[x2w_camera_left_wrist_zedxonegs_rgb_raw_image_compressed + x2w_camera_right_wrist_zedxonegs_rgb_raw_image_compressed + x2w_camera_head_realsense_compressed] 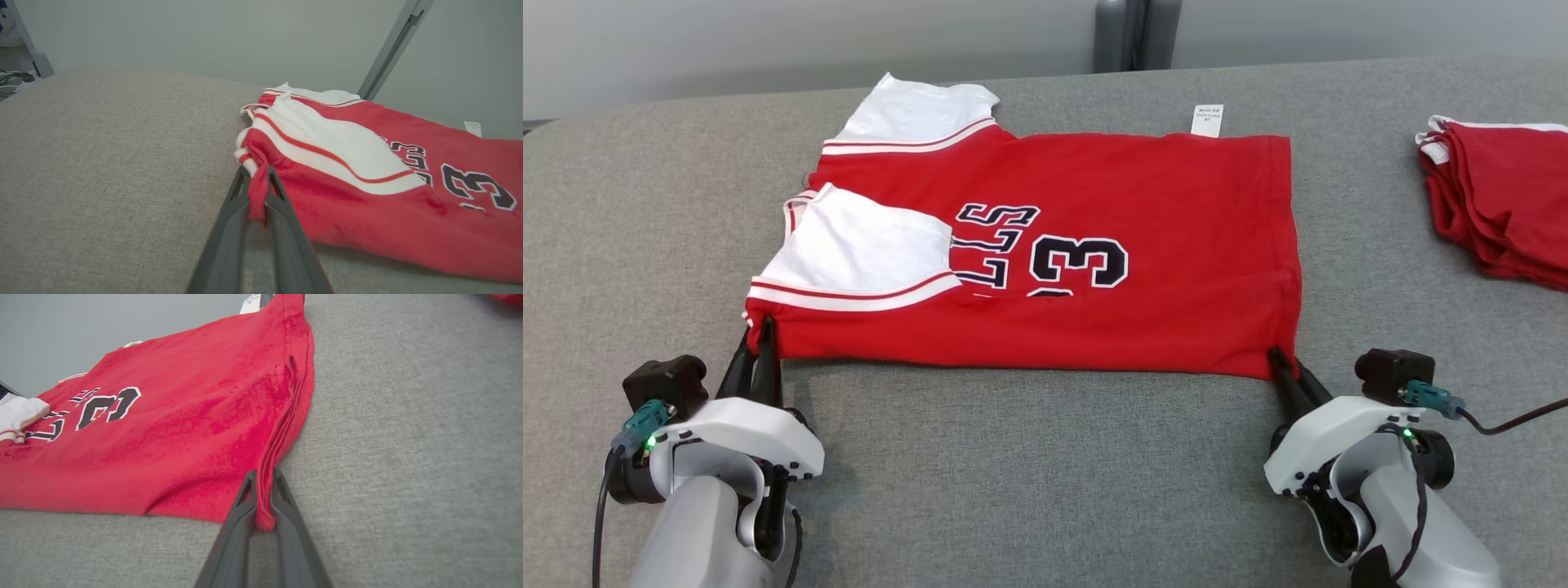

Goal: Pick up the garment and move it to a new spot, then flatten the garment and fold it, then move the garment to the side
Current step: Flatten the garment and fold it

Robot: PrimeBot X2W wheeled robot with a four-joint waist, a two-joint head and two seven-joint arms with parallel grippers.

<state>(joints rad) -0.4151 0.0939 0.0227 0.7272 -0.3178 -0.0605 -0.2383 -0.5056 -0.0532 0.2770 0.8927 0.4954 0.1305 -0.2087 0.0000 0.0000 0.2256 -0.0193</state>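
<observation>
Grey woven fabric (1045, 457) covers the whole work surface in front of you. A pale grey wall (768, 41) stands behind its far edge. At 12 o'clock in your head view a dark grey post (1135, 33) rises against that wall. In the left wrist view the same post slants up at 1 o'clock.

The garment (1135, 286), a red jersey with white sleeves and a black number, lies flat at the centre of the surface, reaching toward 12 o'clock. Its near edge runs straight from one of your grippers to the other. One white sleeve (866, 245) is laid over the red body at 10 o'clock. A small white label (1207, 118) pokes out past the far edge at 1 o'clock.

Your left gripper (760, 335) sits at 7 o'clock, pinched on the near corner below that sleeve. The left wrist view shows red cloth bunched between its fingers (229, 237). Your right gripper (1282, 363) sits at 5 o'clock, closing on the hem corner, with a fold of cloth between its tips.

At 2 o'clock, well apart from the garment, a stack of red clothes (1503, 212) rests on the fabric.
</observation>
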